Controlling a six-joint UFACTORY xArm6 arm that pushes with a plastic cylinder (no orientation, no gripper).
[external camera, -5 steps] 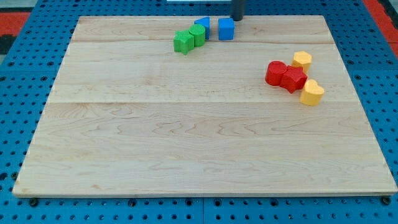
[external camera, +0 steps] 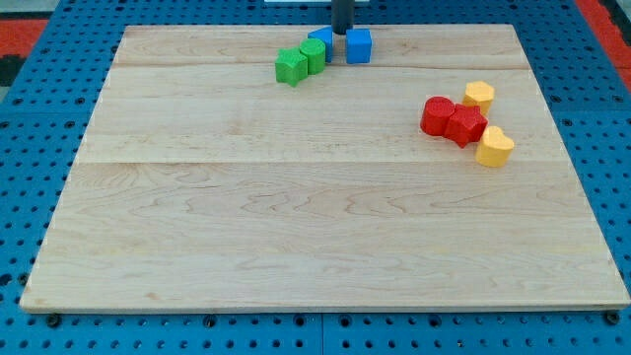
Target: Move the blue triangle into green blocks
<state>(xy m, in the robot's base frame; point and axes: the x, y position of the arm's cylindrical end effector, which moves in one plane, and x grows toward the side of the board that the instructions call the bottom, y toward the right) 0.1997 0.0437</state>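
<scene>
Tip: my tip [external camera: 341,34] sits at the view's top edge of the counter [external camera: 296,227], in the gap between the two blue blocks, just above it.
Claw: none on this rod that I can see, so I cannot tell any open or closed state for it.
Blue triangle: the blue triangle [external camera: 319,40] lies near the view's top, just left of my tip, partly hidden behind a green block; it touches that green block.
Blue cube: the blue cube [external camera: 359,45] stands just right of my tip, apart from the triangle.
Green blocks: one green block [external camera: 314,55] sits in front of the triangle, and a second green block [external camera: 291,67] touches it toward the view's lower left.
Red blocks: a red cylinder [external camera: 437,115] and a red block [external camera: 466,125] touch each other at the view's right, well apart from the blue and green group.
Yellow blocks: one yellow block [external camera: 479,95] rests above the red pair, another yellow block [external camera: 495,147] below it, both close beside the reds.
</scene>
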